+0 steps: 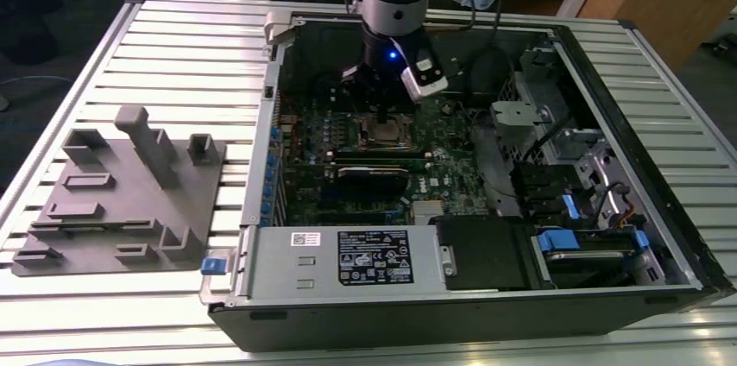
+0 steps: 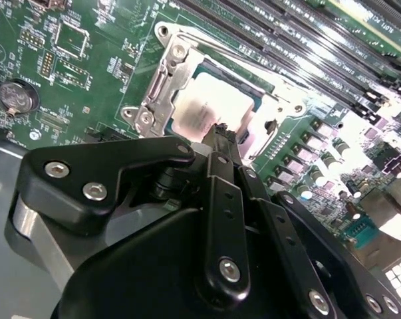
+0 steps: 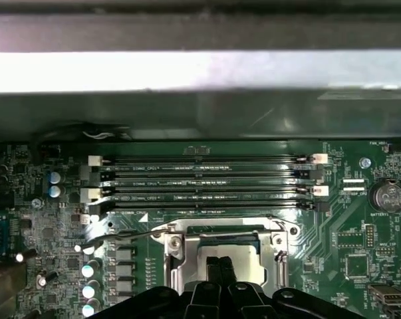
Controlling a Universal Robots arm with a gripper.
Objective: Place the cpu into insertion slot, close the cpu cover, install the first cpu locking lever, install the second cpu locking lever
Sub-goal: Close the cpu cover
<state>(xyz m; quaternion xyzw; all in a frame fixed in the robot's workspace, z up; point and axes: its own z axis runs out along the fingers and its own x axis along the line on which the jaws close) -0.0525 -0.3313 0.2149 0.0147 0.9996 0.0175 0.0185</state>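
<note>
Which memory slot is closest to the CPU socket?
The memory slot lying right beside the cpu cover, the last of the row. The other slots lie farther off, toward the case wall.

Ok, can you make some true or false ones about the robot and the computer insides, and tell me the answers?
1. The cpu lies on the green board with the cpu cover framing it. True.
2. The gripper is carrying the cpu through the air. False: it holds nothing, its fingers are together just above the cpu.
3. The computer case is open, so the board inside shows. True.
4. The grey holder stands on the exterior view's right of the case. False: it stands on the exterior view's left.
5. The cpu's top is bright red. False: it is silver-grey.
</note>
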